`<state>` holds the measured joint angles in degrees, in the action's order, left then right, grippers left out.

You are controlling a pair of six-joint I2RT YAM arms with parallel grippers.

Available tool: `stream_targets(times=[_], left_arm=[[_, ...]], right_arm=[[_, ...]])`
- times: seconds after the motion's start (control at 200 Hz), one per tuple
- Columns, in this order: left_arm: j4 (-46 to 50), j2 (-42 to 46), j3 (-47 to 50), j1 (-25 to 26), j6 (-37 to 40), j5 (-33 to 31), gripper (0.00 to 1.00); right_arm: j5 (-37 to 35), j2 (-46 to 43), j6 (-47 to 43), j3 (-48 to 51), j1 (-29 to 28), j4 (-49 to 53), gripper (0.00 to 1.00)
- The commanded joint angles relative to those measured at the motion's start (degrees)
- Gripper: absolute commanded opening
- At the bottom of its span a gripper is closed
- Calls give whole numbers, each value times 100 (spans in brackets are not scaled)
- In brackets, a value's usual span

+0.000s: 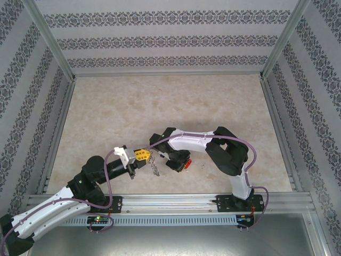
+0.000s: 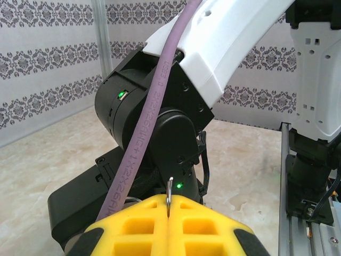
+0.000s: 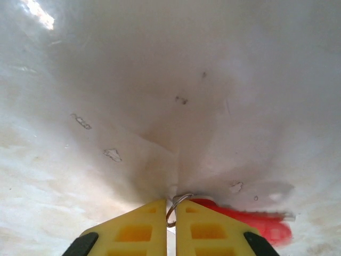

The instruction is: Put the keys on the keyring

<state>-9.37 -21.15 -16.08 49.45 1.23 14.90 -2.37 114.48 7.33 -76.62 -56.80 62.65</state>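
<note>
My left gripper [image 2: 169, 201] is shut on the keyring [image 2: 169, 188], a thin metal loop that stands edge-on out of the yellow fingertips. From above, the left gripper [image 1: 140, 155] sits near the table's front centre, and grey metal [image 1: 155, 167] lies just right of it. My right gripper [image 3: 170, 207] is down at the table and closing on a small wire ring [image 3: 181, 197]. That ring joins a red-headed key [image 3: 250, 223] lying to its right. From above the red key [image 1: 187, 163] shows beside the right wrist [image 1: 173, 159], close to the left gripper.
The right arm's black wrist and white link [image 2: 224, 48] loom directly in front of the left gripper. Purple cables [image 2: 144, 122] run along both arms. Patterned walls [image 1: 170, 37] and aluminium rails [image 1: 176, 200] bound the beige table [image 1: 160, 101].
</note>
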Motion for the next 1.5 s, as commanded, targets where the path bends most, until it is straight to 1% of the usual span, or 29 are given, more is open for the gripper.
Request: stream_targets(times=[0.0, 0.09, 0.28, 0.485, 0.654, 0.729, 0.859, 0.979, 1.054, 1.184, 1.334, 1.499], left_arm=[[-57, 48, -18, 65, -36, -39, 0], [-57, 27, -36, 63, -37, -44, 0], [-48, -32, -97, 61, -53, -31, 0], [-30, -112, -190, 66, -117, -39, 0], [27, -242, -327, 65, -182, -33, 0], [90, -325, -424, 65, -176, -27, 0], [206, -517, -660, 66, -161, 108, 0], [292, -719, -905, 65, -124, 388, 0], [374, -868, -1064, 65, -60, 599, 0], [483, -1179, -1349, 73, 34, 926, 0], [563, -1515, -1689, 87, 151, 1322, 0], [732, -1948, -2017, 117, 351, 1601, 0]], right_arm=[[-181, -159, 34, 59, -51, 77, 9], [-203, -276, 42, 72, -51, 98, 8], [-63, -704, -10, 345, 52, -117, 0], [192, -1462, -172, 777, 114, -632, 0], [336, -2329, -472, 1220, 138, -1115, 0], [443, -2850, -599, 1430, 159, -1362, 0], [921, -3947, -949, 1837, 169, -1969, 0], [1584, -5282, -1274, 2354, 147, -2807, 0], [1808, -6120, -1321, 2757, 150, -3437, 0], [2114, -7035, -1387, 3086, 160, -4076, 0], [2421, -7399, -1460, 3119, 160, -4371, 0], [2422, -7203, -1491, 2923, 160, -4457, 0]])
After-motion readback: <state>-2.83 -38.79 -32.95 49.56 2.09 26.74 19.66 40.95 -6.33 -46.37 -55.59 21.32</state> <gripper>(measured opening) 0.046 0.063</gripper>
